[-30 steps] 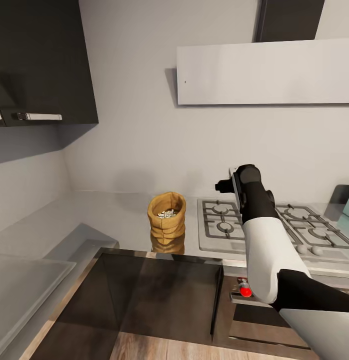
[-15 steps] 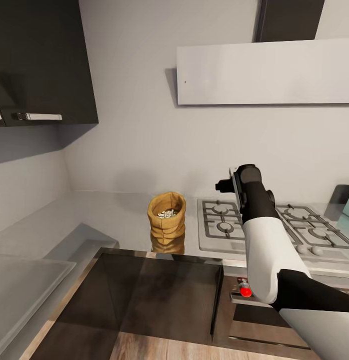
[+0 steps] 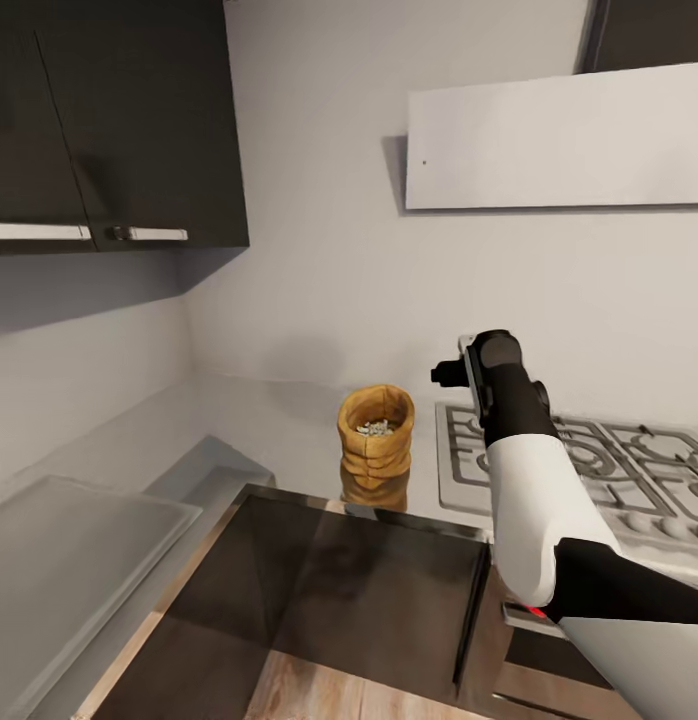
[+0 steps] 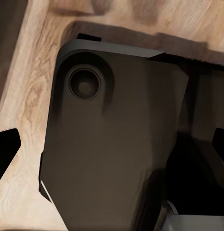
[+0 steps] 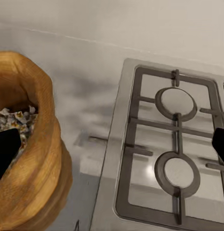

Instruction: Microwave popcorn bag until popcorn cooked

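Bag (image 3: 376,437) stands upright on countertop (image 3: 259,425) just beside hob (image 3: 589,470), kernels showing at its rim; right gripper (image 5: 112,144) (fingers spread, empty) sits off-centre toward hob, so closing here risks tipping it.

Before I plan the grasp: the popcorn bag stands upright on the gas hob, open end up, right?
Not quite. The popcorn bag stands upright, open end up, but on the countertop beside the gas hob, not on it. The head view shows this.
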Available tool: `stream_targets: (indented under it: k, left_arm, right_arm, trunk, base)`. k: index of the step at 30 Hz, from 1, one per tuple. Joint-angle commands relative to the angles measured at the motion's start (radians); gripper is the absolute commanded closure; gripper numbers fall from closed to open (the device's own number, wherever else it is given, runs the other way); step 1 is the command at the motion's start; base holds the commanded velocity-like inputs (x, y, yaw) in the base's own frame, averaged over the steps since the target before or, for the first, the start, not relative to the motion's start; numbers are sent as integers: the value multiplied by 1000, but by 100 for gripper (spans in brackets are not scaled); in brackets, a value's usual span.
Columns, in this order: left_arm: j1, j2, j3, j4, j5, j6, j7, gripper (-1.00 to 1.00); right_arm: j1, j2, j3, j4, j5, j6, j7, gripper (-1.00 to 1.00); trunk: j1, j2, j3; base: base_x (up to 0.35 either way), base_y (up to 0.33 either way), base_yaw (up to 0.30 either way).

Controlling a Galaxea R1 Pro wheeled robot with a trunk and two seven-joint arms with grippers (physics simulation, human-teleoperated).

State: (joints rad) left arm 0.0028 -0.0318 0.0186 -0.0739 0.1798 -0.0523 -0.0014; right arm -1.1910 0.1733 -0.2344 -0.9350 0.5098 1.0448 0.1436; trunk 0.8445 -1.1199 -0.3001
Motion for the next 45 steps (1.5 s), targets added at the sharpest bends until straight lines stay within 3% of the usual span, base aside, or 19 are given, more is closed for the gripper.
stream_targets:
  k: [1, 12, 25, 28, 34, 45]
  left_arm:
    - [0, 0, 1, -1, 6, -1, 0, -100]
    - [0, 0, 1, -1, 6, -1, 0, -100]
    - [0, 0, 1, -1, 6, -2, 0, -100]
    - [0, 0, 1, -1, 6, -2, 0, -100]
    - [0, 0, 1, -1, 6, -1, 0, -100]
    - [0, 0, 1, 0, 6, -1, 0, -100]
  right_arm:
    - [-1, 1, -3, 1, 10, 2, 10, -100]
    - [1, 1, -5, 5, 7, 2, -86, -100]
    - [1, 1, -15, 7, 5, 2, -87, -100]
    - [33, 1, -15, 9, 3, 2, -87, -100]
    - [86, 1, -14, 58, 3, -81, -87, -100]
    - [88, 1, -12, 62, 3, -93, -87, -100]
  trunk:
    - [0, -1, -1]
    - [0, -1, -1]
    - [0, -1, -1]
    - [0, -1, -1]
    - [0, -1, -1]
    - [0, -1, -1]
  base:
    - [0, 0, 279]
    - [0, 0, 270]
    - [0, 0, 19]
    - [0, 0, 0]
    - [0, 0, 0]
    - [0, 0, 0]
